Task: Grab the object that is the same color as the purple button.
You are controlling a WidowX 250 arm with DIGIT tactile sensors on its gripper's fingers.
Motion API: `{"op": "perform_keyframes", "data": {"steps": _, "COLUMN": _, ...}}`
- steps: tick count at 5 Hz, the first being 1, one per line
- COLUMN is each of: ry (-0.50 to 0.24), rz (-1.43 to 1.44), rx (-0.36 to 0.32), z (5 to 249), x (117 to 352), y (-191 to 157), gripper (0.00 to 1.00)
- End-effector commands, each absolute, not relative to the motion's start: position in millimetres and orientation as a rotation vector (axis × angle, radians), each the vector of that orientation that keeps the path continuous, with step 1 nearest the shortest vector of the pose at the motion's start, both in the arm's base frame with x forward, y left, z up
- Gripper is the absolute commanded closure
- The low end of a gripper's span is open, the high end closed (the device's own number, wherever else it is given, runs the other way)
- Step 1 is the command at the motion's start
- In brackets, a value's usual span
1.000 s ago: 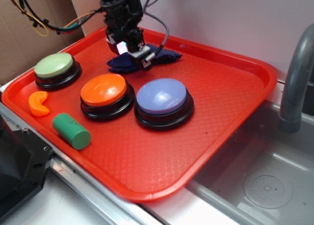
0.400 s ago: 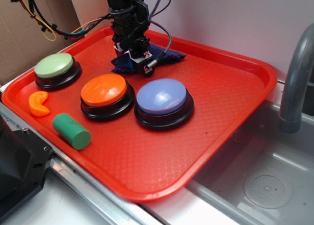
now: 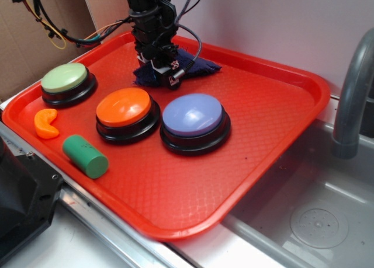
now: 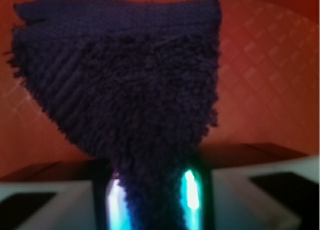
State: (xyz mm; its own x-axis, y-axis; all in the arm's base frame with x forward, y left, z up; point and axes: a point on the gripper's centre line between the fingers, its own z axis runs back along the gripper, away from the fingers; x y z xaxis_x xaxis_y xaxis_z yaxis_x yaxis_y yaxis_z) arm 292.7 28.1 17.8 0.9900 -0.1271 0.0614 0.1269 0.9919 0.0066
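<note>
**Rag pinched at the tray's far edge**

Nearest the exterior camera, a green cylinder point(image 3: 85, 156) lies by the red tray's point(image 3: 280, 134) front-left edge. Behind it, the purple button point(image 3: 194, 117) sits mid-tray beside an orange button point(image 3: 125, 109). At the far edge, the gripper point(image 3: 164, 70) has its fingers closed onto the dark rag point(image 4: 125, 94), the terry bunched between them.

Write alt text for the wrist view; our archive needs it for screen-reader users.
A dark navy-purple fuzzy rag fills most of the close-up, its lower end pinched between the two fingers of the gripper at the bottom edge. Behind it lies the textured floor of a red tray.
</note>
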Motion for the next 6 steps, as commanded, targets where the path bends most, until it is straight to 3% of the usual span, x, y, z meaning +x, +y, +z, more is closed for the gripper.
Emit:
{"op": "perform_keyframes", "data": {"steps": 1, "ry": -0.082, "rz": -0.105, "rx": 0.048, "z": 39, "x": 291, "y": 27, "gripper": 1.0}}
{"op": "perform_keyframes", "data": {"steps": 2, "ry": -0.022, "rz": -0.1, "rx": 0.027, "z": 77, "x": 279, "y": 29, "gripper": 1.0}}
{"op": "perform_keyframes", "data": {"steps": 3, "ry": -0.084, "rz": -0.08, "rx": 0.091, "z": 126, "x": 256, "y": 16, "gripper": 1.0}}
{"op": "perform_keyframes", "data": {"steps": 4, "ry": -0.169, "rz": -0.064, "rx": 0.015, "z": 175, "x": 241, "y": 9, "gripper": 1.0}}
{"op": "perform_keyframes", "data": {"steps": 5, "ry": -0.186, "rz": -0.008, "rx": -0.065, "z": 216, "x": 240, "y": 10, "gripper": 1.0}}
{"op": "perform_keyframes", "data": {"steps": 6, "ry": -0.162, "rz": 0.058, "rx": -0.035, "z": 217, "x": 237, "y": 17, "gripper": 1.0}}
